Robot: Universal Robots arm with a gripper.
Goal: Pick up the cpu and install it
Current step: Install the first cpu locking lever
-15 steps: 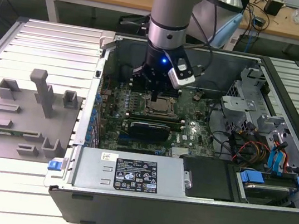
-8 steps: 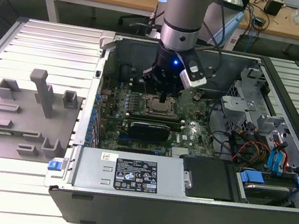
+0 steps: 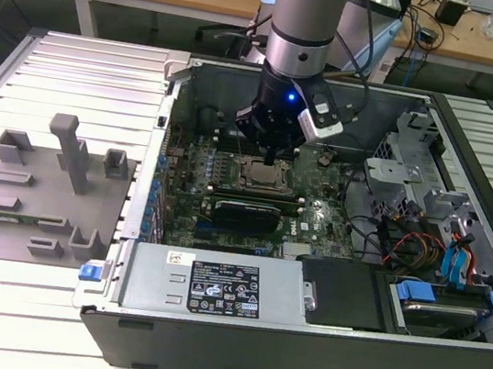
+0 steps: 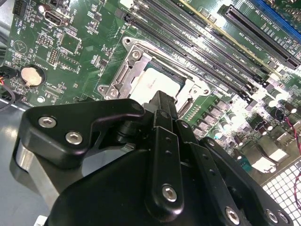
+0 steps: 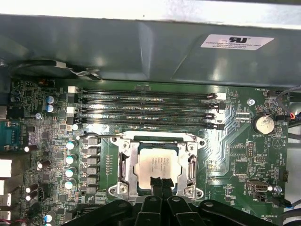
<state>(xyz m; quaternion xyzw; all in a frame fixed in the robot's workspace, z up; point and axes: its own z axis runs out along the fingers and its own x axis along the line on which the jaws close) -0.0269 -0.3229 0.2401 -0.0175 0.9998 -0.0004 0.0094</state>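
The cpu (image 5: 157, 165) was found seated flat in the motherboard socket (image 5: 123, 162), directly beneath the gripper (image 5: 160, 181) (clenched, nothing held), whose tips were poised at one edge of the chip's metal top.

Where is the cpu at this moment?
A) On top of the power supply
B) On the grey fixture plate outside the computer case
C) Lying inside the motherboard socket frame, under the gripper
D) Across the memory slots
C: in the first wrist view the cpu lies flat within the socket frame, with the gripper at its near edge.
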